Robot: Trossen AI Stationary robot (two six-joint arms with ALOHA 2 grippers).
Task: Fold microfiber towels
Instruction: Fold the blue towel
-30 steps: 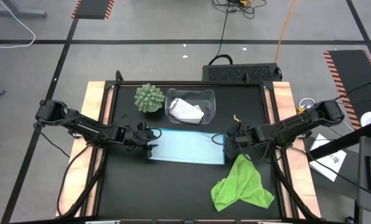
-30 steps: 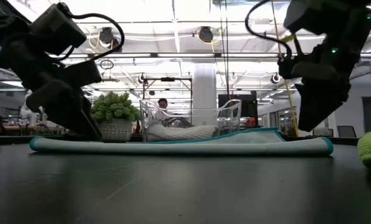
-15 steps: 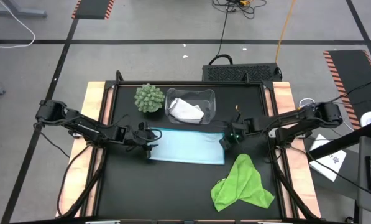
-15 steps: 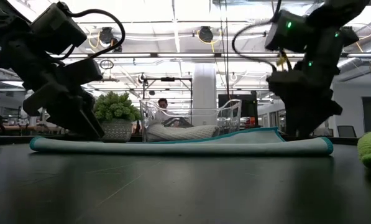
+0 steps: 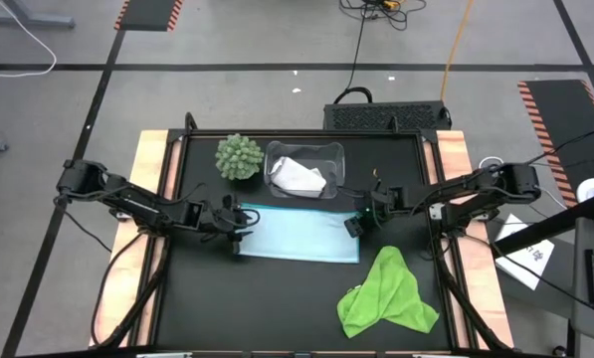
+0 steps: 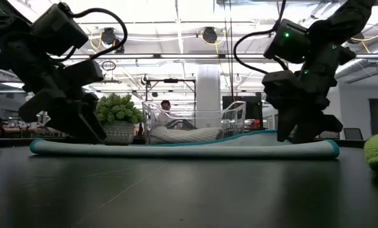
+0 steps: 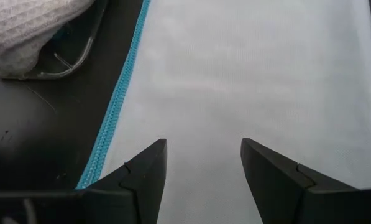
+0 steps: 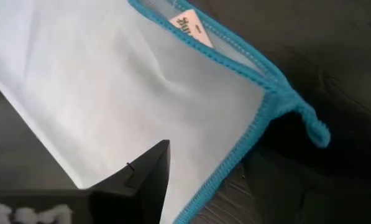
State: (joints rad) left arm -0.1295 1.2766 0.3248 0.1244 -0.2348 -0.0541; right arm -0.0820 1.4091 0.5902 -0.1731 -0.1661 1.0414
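Both dark arms reach in low from the two sides of the table (image 5: pixel 177 298), each bent down to one short end of the light blue towel (image 5: pixel 298 237).

The left gripper (image 5: pixel 235 232) sits at the towel's left end. In its wrist view its two fingers (image 7: pixel 145 171) are apart, over the blue cloth, with nothing between them.

The right gripper (image 5: pixel 358 221) is at the towel's right end, near the far corner. In the low view it hangs just above the cloth. Both of its fingers (image 8: pixel 149 169) show in its wrist view, wide apart. That view shows the towel's corner with its small white tag (image 8: pixel 191 28).

There are three towels. The blue one lies flat and long in the middle of the table. The white towel (image 5: pixel 298 177) is bunched up inside the clear plastic bin (image 5: pixel 332 154), just behind the blue one. The lime green towel (image 5: pixel 386 294) lies crumpled near the front right.

There is one bin and one round spiky green plant (image 5: pixel 238 156), side by side at the back.
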